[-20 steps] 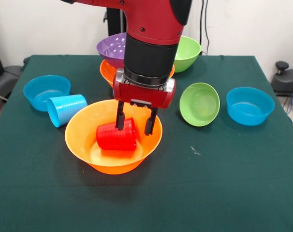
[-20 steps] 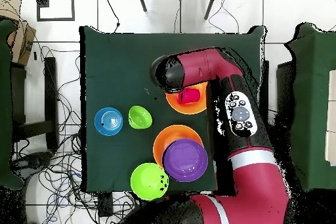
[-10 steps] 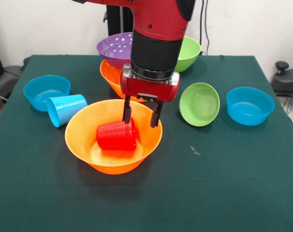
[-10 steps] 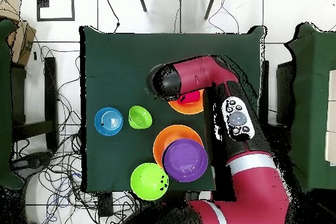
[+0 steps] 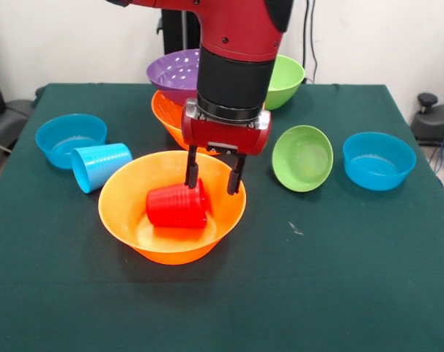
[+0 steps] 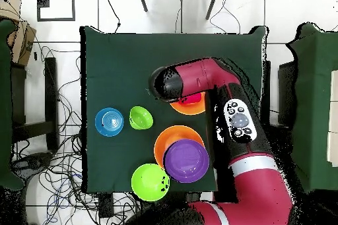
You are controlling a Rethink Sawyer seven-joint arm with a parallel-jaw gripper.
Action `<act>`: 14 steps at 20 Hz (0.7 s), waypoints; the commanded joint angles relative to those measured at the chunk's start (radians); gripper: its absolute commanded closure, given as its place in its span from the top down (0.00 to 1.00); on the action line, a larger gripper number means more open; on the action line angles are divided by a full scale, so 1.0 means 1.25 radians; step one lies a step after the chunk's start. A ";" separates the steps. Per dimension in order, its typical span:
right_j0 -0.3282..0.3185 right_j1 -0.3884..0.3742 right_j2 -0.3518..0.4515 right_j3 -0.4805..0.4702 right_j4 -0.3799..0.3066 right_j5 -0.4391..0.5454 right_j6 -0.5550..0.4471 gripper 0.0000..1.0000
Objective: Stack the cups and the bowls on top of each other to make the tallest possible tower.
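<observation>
Front view: gripper point(image 5: 214, 180) parted and holding nothing, poised just above a red cup point(image 5: 176, 206) lying on its side inside a large orange bowl point(image 5: 127, 220) near mid-table point(image 5: 354, 279). Behind: purple bowl point(image 5: 171, 72) nested on another orange bowl point(image 5: 163, 111) (half hidden by the arm). Light blue cup point(image 5: 99, 165) tipped over beside a small blue bowl point(image 5: 68, 138).
</observation>
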 commanded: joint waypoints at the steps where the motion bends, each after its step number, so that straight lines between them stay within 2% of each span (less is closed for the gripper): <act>1: -0.009 0.057 -0.019 -0.003 -0.097 -0.033 -0.130 1.00; 3: -0.007 0.067 -0.025 -0.011 -0.100 -0.034 -0.124 1.00; 7: 0.013 0.100 -0.064 -0.023 -0.132 -0.078 -0.060 1.00; 14: 0.025 0.099 -0.085 0.006 -0.131 -0.094 -0.036 1.00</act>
